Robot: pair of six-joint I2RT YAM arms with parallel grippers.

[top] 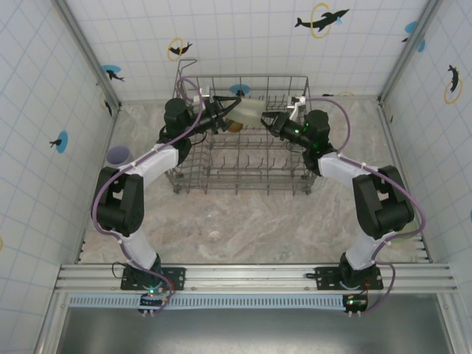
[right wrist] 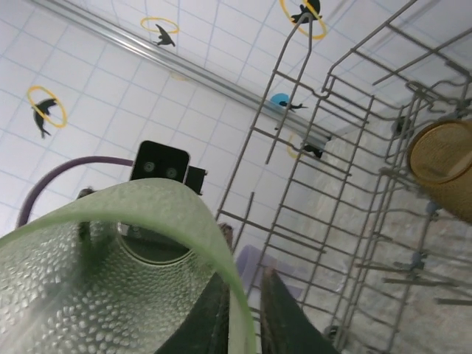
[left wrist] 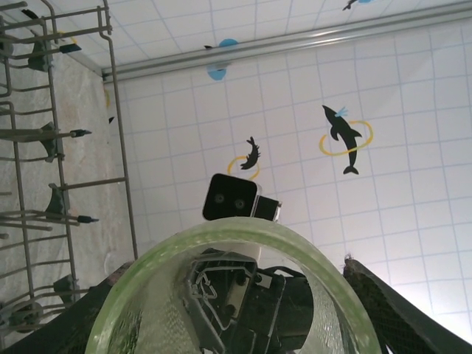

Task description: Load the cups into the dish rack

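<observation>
The left gripper (top: pixel 230 110) spans the pale green cup (top: pixel 251 112) with jaws not visibly clamped, above the dish rack (top: pixel 243 184); the right gripper (top: pixel 271 120) pinches its rim. If either lets go early, the cup could drop onto the tines.

No readable text, label, brand or number appears on any surface; the wall tiles (top: pixel 243 44) carry only pictures.

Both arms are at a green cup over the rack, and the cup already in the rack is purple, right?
Not quite. The cup in the rack is amber-brown, as the right wrist view shows. The purple cup stands outside it, on the table. The rest holds.
</observation>
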